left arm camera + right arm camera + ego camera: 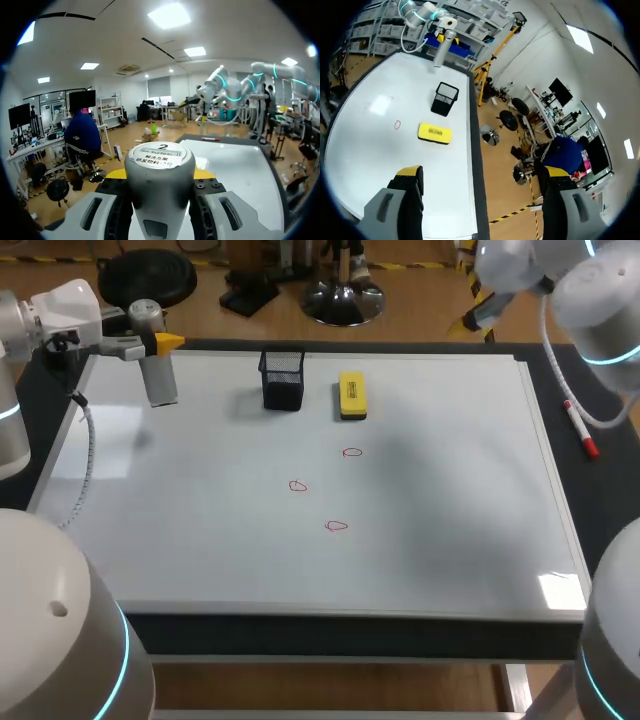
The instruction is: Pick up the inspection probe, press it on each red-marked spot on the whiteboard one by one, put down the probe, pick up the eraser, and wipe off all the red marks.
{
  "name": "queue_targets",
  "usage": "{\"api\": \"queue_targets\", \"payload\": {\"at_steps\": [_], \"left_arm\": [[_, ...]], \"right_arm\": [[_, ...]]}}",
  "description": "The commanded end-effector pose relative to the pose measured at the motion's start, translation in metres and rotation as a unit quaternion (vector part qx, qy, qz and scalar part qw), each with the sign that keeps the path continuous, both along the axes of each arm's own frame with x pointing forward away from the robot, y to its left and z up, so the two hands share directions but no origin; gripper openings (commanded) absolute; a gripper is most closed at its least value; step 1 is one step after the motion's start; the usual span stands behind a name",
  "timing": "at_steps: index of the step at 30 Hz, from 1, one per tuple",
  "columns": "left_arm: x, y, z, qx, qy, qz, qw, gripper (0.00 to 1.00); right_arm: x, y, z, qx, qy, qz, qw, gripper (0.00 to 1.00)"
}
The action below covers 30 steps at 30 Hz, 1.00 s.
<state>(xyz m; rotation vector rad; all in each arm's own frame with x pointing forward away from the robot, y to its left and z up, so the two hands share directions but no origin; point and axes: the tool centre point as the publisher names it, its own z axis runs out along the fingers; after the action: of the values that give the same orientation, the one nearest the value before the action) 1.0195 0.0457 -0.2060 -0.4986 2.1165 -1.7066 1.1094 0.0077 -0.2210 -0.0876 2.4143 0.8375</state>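
Grey cylindrical probe (160,380), white-labelled cap — pinched by the left gripper (160,343); right gripper (482,175) spread wide.

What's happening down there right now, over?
Left hand shut on probe, above far corner of whiteboard. Right hand open, empty. Three red marks unwiped, nothing blocking them.

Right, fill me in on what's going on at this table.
The left hand holds the inspection probe upright above the far left corner of the whiteboard. The three red marks sit mid-board, well away from the probe. The yellow eraser lies beside the black mesh holder near the far edge. The right hand is open and empty, up by the board's far right.
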Motion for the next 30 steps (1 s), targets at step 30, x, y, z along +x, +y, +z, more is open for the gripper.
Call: {"api": "queue_targets", "payload": {"at_steps": [30], "left_arm": [[0.001, 0.0, 0.0, -0.001, 0.0, -0.001, 1.0, 0.0]], "right_arm": [[-0.017, 0.06, -0.029, -0.257, 0.174, 0.287, 0.906, 1.0]]}}
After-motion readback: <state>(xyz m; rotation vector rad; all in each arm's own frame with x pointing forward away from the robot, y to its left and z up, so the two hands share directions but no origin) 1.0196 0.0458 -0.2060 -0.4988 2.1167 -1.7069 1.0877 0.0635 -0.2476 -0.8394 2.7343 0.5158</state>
